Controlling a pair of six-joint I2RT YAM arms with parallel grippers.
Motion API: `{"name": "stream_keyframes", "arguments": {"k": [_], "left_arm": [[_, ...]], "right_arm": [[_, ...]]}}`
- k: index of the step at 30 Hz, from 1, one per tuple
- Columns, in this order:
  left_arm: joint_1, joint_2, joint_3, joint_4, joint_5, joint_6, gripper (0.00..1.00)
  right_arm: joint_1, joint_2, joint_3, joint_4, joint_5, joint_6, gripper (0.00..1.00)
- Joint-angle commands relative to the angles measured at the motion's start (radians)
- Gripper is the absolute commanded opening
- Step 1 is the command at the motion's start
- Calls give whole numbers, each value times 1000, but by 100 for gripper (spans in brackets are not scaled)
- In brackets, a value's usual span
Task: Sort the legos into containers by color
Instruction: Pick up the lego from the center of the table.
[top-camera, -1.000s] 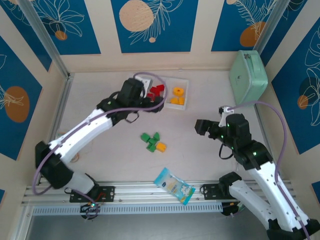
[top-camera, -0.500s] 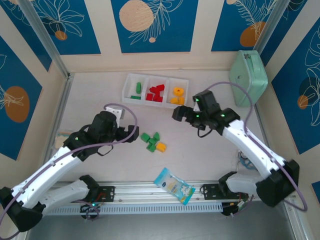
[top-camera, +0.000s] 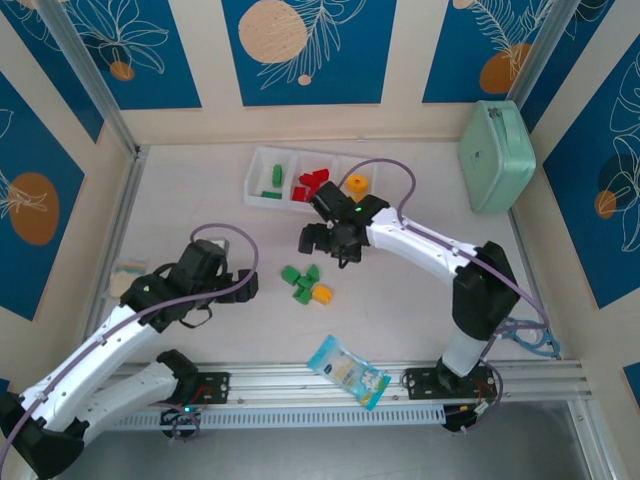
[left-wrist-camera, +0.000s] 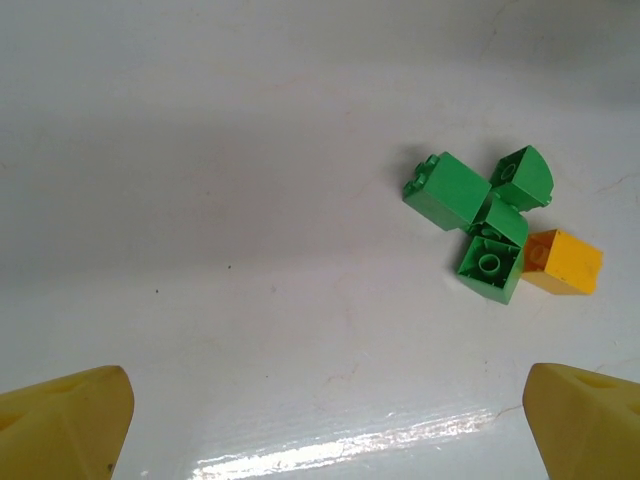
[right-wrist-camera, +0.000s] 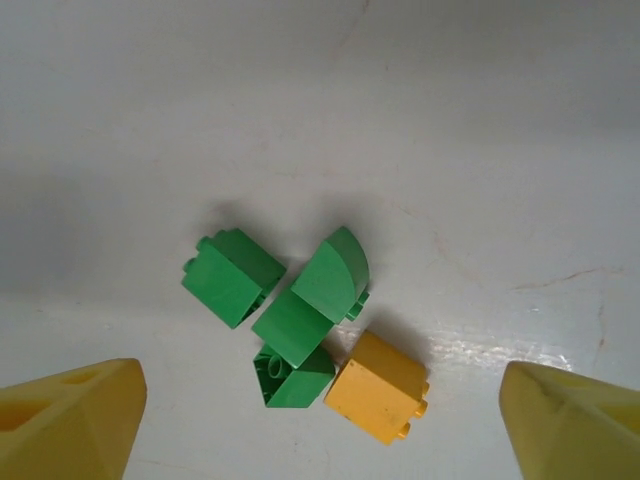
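Several green bricks (top-camera: 301, 280) and one yellow brick (top-camera: 322, 294) lie bunched on the table's middle. In the right wrist view the green bricks (right-wrist-camera: 285, 305) and the yellow brick (right-wrist-camera: 378, 388) lie between my wide-apart yellow fingers (right-wrist-camera: 70, 420). My right gripper (top-camera: 312, 240) hangs open just above and behind them. My left gripper (top-camera: 243, 287) is open to their left, with the green bricks (left-wrist-camera: 475, 205) and yellow brick (left-wrist-camera: 562, 262) ahead of it. The white three-compartment tray (top-camera: 258, 172) at the back holds green (top-camera: 272, 180), red (top-camera: 312, 185) and yellow-orange pieces (top-camera: 355, 184).
A mint-green case (top-camera: 497, 155) stands at the back right. A blue-and-white snack packet (top-camera: 348, 372) lies on the near aluminium rail (top-camera: 270, 385). A small pale item (top-camera: 128, 272) rests by the left wall. The right arm stretches across the table's middle.
The right arm swung from the right side across to above the brick cluster. The left arm drew back from the tray to the near left, its gripper now beside the cluster.
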Motion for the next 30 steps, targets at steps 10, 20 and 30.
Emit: {"name": "stream_keyframes", "arguments": {"k": [10, 20, 30], "left_arm": [[38, -67, -32, -73, 46, -40, 99], [48, -70, -61, -65, 59, -38, 99], [63, 2, -60, -23, 67, -3, 99]], "right_arm": [[37, 224, 151, -71, 38, 6, 71], [58, 324, 197, -109, 53, -8, 68], [58, 367, 183, -85, 31, -32, 55]]}}
